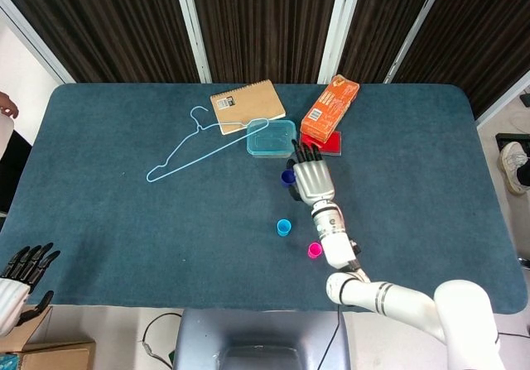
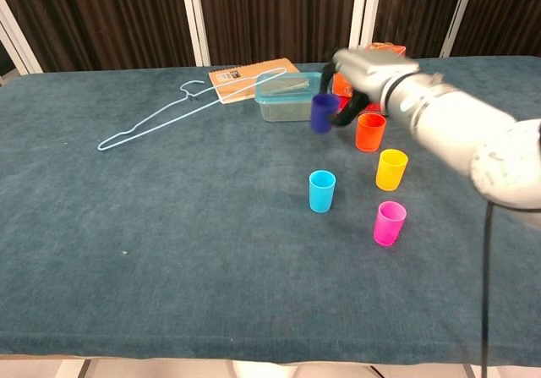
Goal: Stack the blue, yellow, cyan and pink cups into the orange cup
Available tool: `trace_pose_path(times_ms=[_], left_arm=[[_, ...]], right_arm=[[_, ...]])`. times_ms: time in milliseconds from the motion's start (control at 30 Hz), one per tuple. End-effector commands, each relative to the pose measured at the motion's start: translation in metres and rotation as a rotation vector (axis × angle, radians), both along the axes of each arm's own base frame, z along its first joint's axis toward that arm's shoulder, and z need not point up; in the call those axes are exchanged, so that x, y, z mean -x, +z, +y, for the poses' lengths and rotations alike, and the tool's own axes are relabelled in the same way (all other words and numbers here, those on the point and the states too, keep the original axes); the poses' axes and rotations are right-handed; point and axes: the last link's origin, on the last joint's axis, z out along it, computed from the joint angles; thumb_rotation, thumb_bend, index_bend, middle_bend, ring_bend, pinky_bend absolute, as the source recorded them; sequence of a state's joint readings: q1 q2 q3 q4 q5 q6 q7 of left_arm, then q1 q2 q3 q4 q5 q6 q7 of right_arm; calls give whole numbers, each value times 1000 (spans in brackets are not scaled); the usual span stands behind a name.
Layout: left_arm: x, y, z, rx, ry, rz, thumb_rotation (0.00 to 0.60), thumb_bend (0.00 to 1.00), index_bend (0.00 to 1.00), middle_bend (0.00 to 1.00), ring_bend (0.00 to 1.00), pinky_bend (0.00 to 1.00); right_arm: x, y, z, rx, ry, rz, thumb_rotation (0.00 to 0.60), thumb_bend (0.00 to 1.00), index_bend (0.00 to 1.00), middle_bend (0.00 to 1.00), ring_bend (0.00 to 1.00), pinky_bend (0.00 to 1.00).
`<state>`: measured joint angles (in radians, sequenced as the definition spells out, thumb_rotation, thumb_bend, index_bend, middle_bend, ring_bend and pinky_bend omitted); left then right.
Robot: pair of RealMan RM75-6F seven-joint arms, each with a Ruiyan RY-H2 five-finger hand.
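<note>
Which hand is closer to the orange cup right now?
Right. The right hand holds the blue cup just left of the orange cup; the left hand hangs off the table's near-left corner.

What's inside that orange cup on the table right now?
From the chest view, the orange cup shows only its outside wall and rim; no other cup sticks out of it. Its inside bottom is hidden. The blue cup is held up by the right robot hand, beside it.
</note>
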<state>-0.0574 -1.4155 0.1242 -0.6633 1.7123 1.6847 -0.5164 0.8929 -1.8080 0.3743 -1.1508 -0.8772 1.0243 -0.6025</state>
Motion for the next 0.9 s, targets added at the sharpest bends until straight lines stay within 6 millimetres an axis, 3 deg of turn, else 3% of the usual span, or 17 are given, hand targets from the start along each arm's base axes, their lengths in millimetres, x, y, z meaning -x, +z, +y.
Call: trace_pose_path(times_ms=[33, 267, 533, 600, 700, 767, 900], left_arm=[[0, -1, -1, 2, -3, 1, 600, 415, 0, 0, 0, 77], [-1, -5, 1, 16, -6, 7, 600, 416, 0, 0, 0, 78], [-1, -6, 3, 16, 0, 11, 600, 416, 0, 0, 0, 78], [-1, -6, 3, 15, -2, 10, 600, 416, 0, 0, 0, 78], [-1, -5, 2, 13, -4, 7, 600, 415, 0, 0, 0, 77], [-1, -4, 2, 12, -5, 5, 600, 415, 0, 0, 0, 77], [-2, -4, 1, 14, -9, 4, 600, 415, 0, 0, 0, 77]], right_arm=[[19, 27, -5, 69, -31, 8, 600, 502, 603, 3, 0, 0], [44, 31, -11, 51, -98, 39, 600, 503, 605, 4, 0, 0], [49, 18, -10, 20, -99, 74, 600, 503, 576, 4, 0, 0], [52, 16, -9, 11, -110, 91, 600, 502, 511, 6, 0, 0], [53, 17, -7, -10, -115, 88, 600, 503, 290, 0, 0, 0], [52, 21, -3, -14, -102, 73, 600, 502, 204, 0, 0, 0], [52, 36, 18, -32, -34, 40, 600, 501, 185, 0, 0, 0]])
